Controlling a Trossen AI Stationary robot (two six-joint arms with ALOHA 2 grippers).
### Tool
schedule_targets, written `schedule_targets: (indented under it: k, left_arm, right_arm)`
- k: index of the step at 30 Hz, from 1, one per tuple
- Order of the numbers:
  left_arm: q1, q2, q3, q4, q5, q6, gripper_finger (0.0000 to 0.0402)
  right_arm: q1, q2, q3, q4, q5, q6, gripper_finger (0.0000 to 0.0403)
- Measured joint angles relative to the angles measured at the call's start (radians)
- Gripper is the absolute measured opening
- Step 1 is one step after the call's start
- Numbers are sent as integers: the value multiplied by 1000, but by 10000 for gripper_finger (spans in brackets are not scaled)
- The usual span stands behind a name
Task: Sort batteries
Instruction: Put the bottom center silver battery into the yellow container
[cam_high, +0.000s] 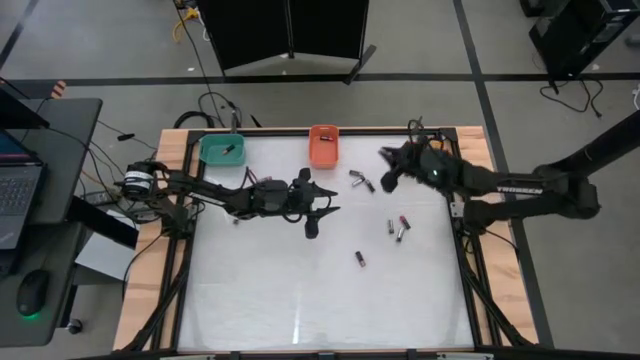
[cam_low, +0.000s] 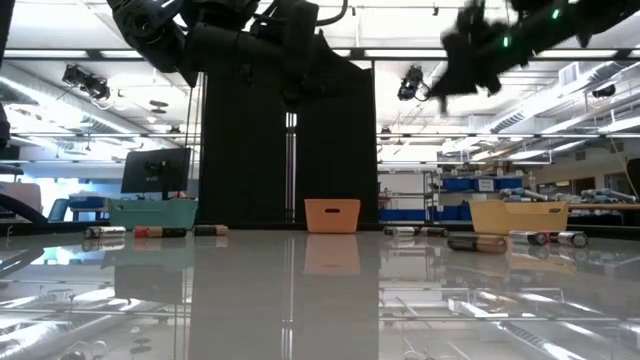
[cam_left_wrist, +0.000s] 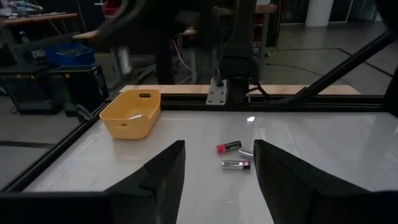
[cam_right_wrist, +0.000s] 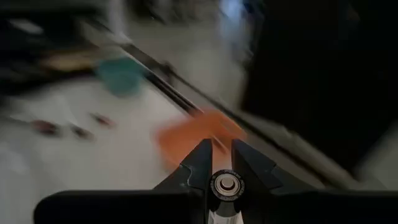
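Note:
My right gripper (cam_high: 386, 178) hangs above the table's far right part, near the orange bin (cam_high: 323, 146), shut on a battery (cam_right_wrist: 226, 184). My left gripper (cam_left_wrist: 217, 180) stands open over the table's middle, nothing between its fingers. It points at three loose batteries (cam_left_wrist: 235, 163) lying flat on the table. More batteries (cam_high: 361, 182) lie near the orange bin, and one (cam_high: 359, 258) lies alone toward the near side. The green bin (cam_high: 222, 150) at the far left holds a battery. The yellow bin (cam_left_wrist: 130, 115) stands at the far right; in the high view my right arm covers it. My right gripper pinches the battery between its two fingers. The battery's round silvery end (cam_right_wrist: 226, 180) shows between them, facing back toward the wrist. The gripper is well above the table (cam_low: 455, 80), so the battery is lifted clear.
The three bins stand along the table's far edge. The table's wooden frame (cam_high: 150, 260) runs along the left and right sides. Cables and a desk with a laptop (cam_high: 20, 190) lie beyond the left edge. The nearest strip of the table (cam_high: 300, 310) carries nothing.

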Motion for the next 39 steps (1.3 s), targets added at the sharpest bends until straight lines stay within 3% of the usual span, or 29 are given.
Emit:
schedule_targets:
  k: [6,14,28,34,39]
  left_arm:
    - [0,0,0,0,0,0,197]
    - [0,0,0,-5,2,1,198]
    - [-1,0,-1,-51,3,0,198]
    - [-1,0,-1,-51,3,0,198]
    - [-1,0,-1,-51,3,-1,198]
  right_arm:
    - [-263,82,0,-203,-26,59,57]
    - [-480,263,0,-247,-100,118,57]
    - [-577,500,0,-182,-103,114,57]
    - [-578,513,0,-187,-101,119,61]
    - [-576,509,0,-190,-103,132,92]
